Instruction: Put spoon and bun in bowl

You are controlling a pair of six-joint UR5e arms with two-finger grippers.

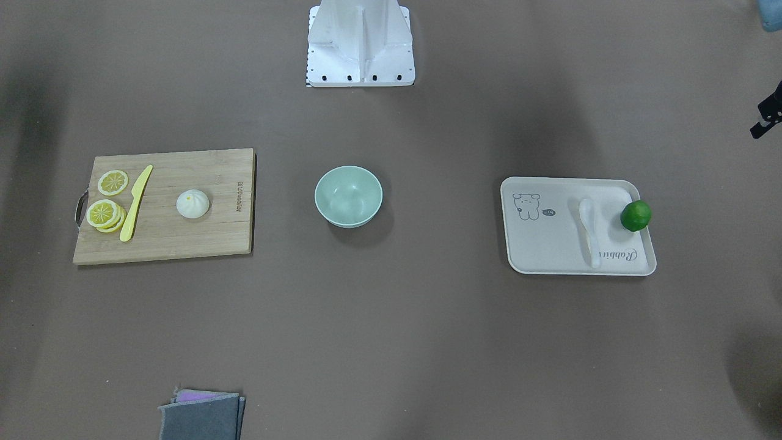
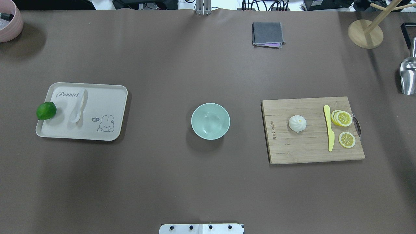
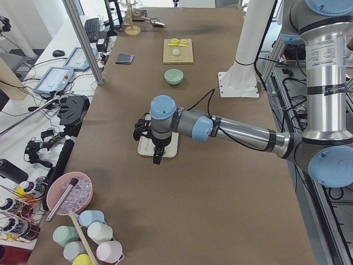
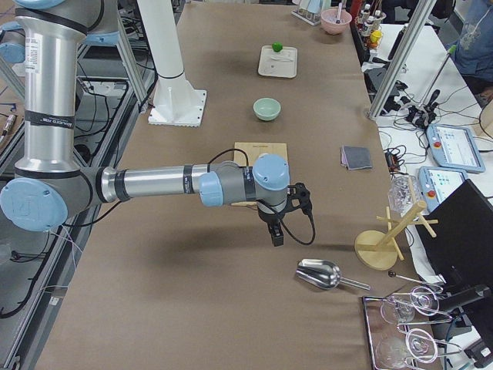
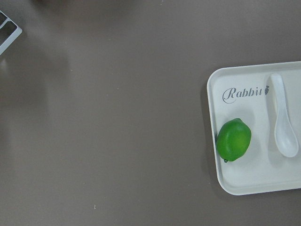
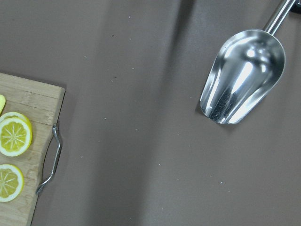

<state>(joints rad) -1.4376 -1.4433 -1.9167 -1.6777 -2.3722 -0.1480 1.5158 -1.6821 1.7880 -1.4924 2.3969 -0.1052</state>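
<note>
Mint-green and empty, the bowl sits in the middle of the table. The spoon lies flat on the tray on the robot's left, scoop up, with a lime near it at the tray's outer edge. The bun rests on the cutting board on the right, apart from the knife and lemon slices. Nothing has been put in the bowl yet.

The left fingers hang above the table off the tray's outer side. The right fingers hang past the board's handle end, near a metal scoop. Only the side views show them clearly, so I cannot tell how far open either pair is; neither seems to carry anything.

Several things could go wrong. The spoon looks glossy and lies low, so a pinch on the thin handle may slip or send it skidding into the tray's raised rim. A careless approach could knock the lime off the tray. The bun is round and probably soft: squeezed hard it would dent, held lightly it could roll away. Dropping either piece on the bowl's rim might tip the bowl, and both arms reaching for the centre together risk colliding.
</note>
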